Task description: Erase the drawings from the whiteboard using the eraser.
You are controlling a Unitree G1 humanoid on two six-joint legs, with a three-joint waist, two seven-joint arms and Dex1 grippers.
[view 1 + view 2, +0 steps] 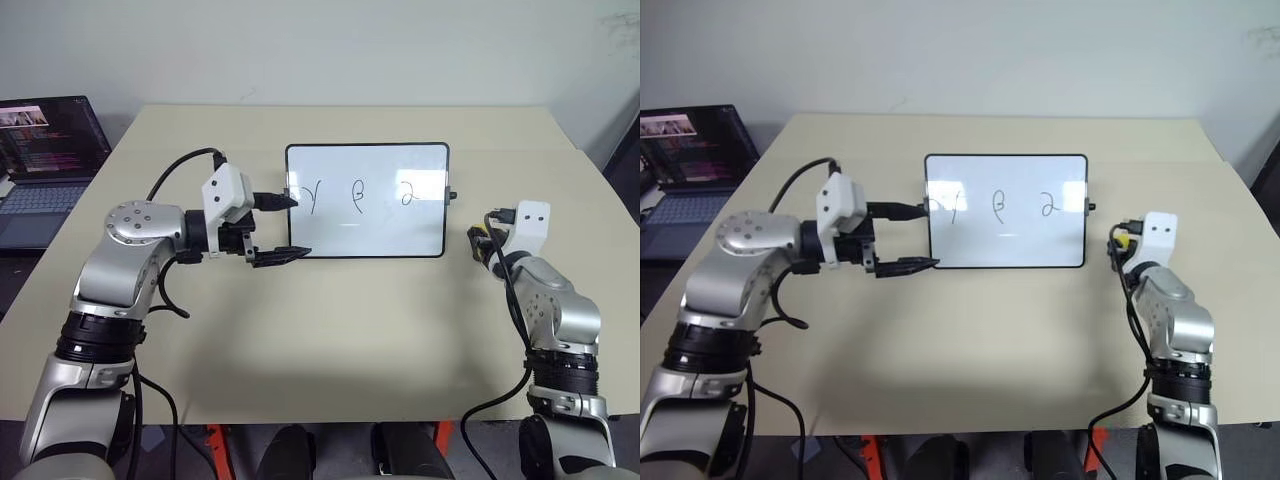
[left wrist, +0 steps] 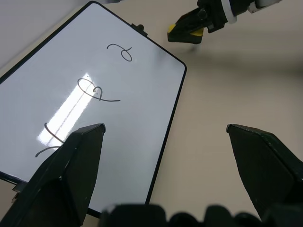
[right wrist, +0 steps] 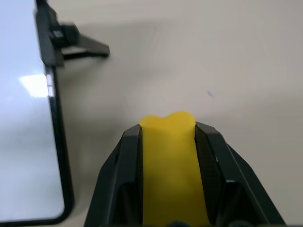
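Note:
The whiteboard [image 1: 400, 228] stands at the middle of the beige table, black-framed, with a small knob [image 1: 452, 196] on its right edge. The drawings [image 1: 358, 197], three thin black squiggles, run in a row across its upper half. My left gripper [image 1: 290, 227] is open at the board's left edge, one finger near the leftmost squiggle and the other by the lower left corner. My right gripper [image 3: 168, 131] hovers just right of the board, shut on the yellow eraser [image 3: 168, 165], whose end pokes out past the fingertips. The left wrist view shows that eraser [image 2: 196, 32] beyond the board's far corner.
An open laptop [image 1: 45, 160] sits off the table's left side on a lower surface. The table [image 1: 330, 340] is bare in front of the board and behind it. Its right edge [image 1: 600, 170] slants close to my right arm.

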